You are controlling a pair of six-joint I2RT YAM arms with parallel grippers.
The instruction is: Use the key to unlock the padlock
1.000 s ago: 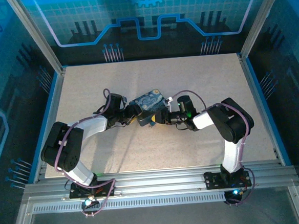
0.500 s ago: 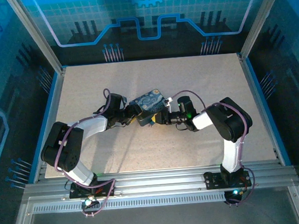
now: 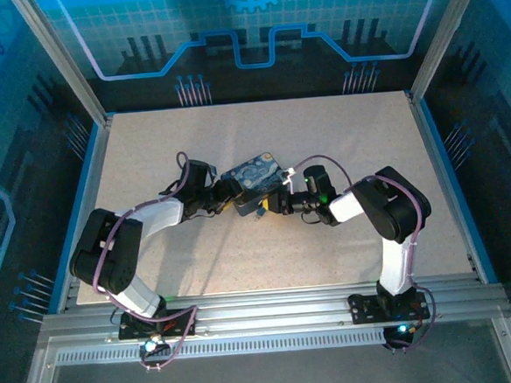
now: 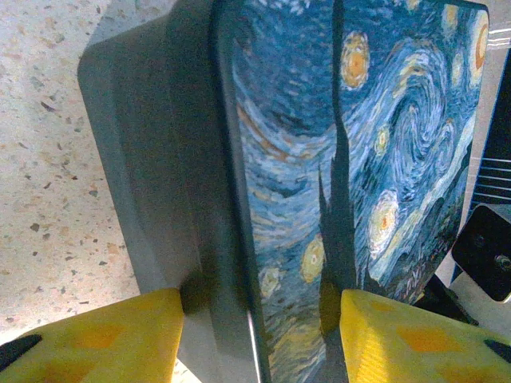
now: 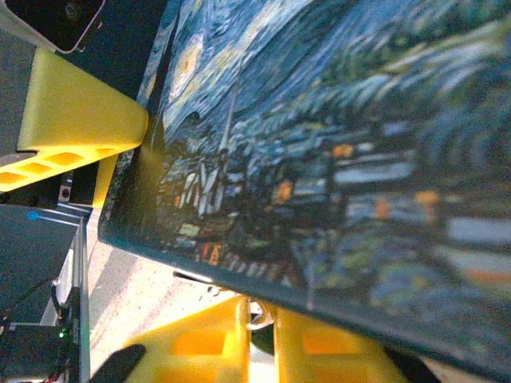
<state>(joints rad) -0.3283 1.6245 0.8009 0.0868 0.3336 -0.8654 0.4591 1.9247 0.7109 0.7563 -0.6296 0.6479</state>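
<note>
Left jaws clamped across tin; right jaws pinched nearly closed, hold unclear. Could pinch nothing, or shove tin loose.

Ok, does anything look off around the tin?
Nothing looks spilled or damaged. The painted tin sits askew to the table edges, clamped by the left gripper, with the right gripper pinched shut at its edge.
</note>
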